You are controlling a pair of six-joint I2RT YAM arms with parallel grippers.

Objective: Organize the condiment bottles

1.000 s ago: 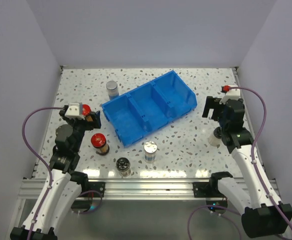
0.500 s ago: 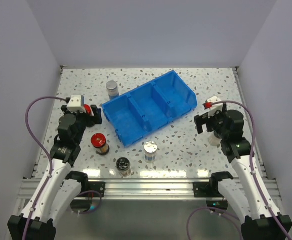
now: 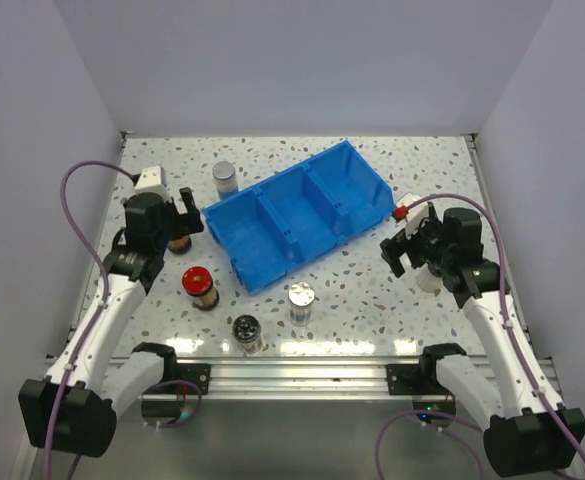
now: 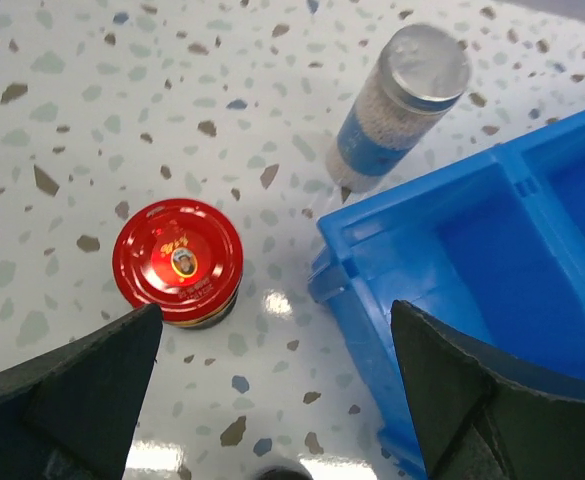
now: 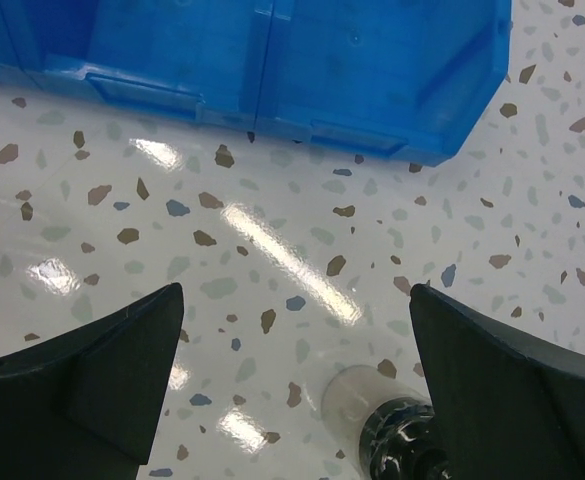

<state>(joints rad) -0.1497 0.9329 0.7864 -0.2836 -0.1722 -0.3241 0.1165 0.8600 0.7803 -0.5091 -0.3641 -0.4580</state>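
White speckled tabletop, pale walls on three sides. Set slantwise across the middle of the overhead frame: blue three-compartment bin [image 3: 272,263].

Just above the bin's left end, upright: silver-capped jar [image 3: 225,177]. Below that same end, left of centre and apart from the bin: red-capped jar [image 3: 200,287], upright. Low in the middle, near the bottom rail: black-capped jar [image 3: 247,332]. Just right of it and a little higher: second silver-capped jar [image 3: 301,302]. Neither one touching the bin.

Left of the bin, hanging over the table: left gripper [image 3: 185,215], fingers spread wide, pinching nothing. In its wrist view, at lower left between the two dark fingers and nearer the left one: second red-capped jar [image 4: 177,262], upright, close beside the bin's corner but not touching it.

Right of the bin: right gripper [image 3: 404,238], likewise spread wide and holding nothing, pointed down at tabletop beside the bin's right end. At the bottom of its wrist view, right of centre: sixth jar [image 5: 382,420], with a pale translucent body and a dark end, cap colour hard to tell. Mostly hidden under the right arm in the overhead frame.
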